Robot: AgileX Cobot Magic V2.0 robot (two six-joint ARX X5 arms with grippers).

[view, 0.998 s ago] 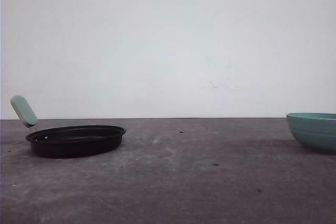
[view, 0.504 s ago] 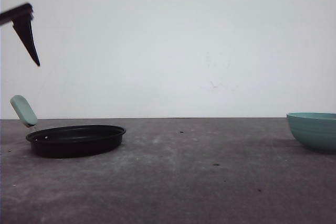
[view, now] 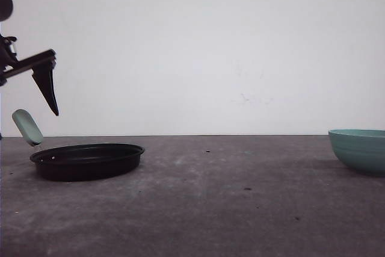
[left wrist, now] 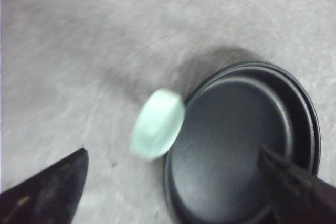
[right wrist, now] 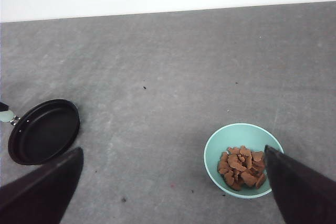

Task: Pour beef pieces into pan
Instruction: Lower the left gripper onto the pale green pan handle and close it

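At the left edge of the front view, the left gripper point(view: 49, 91) hangs in the air with its dark finger pointing down, just above the pan's mint-green handle point(view: 27, 127); its wrist view shows the fingers spread wide and holding nothing. The right gripper point(right wrist: 173, 192) is likewise spread wide and empty, high over the table. The black pan point(view: 88, 160) sits at lower left on the scuffed grey table point(view: 228, 209) before a plain white wall point(view: 216, 46), well apart from the teal bowl point(right wrist: 243, 160) holding the beef pieces point(right wrist: 241, 167) at the right edge.
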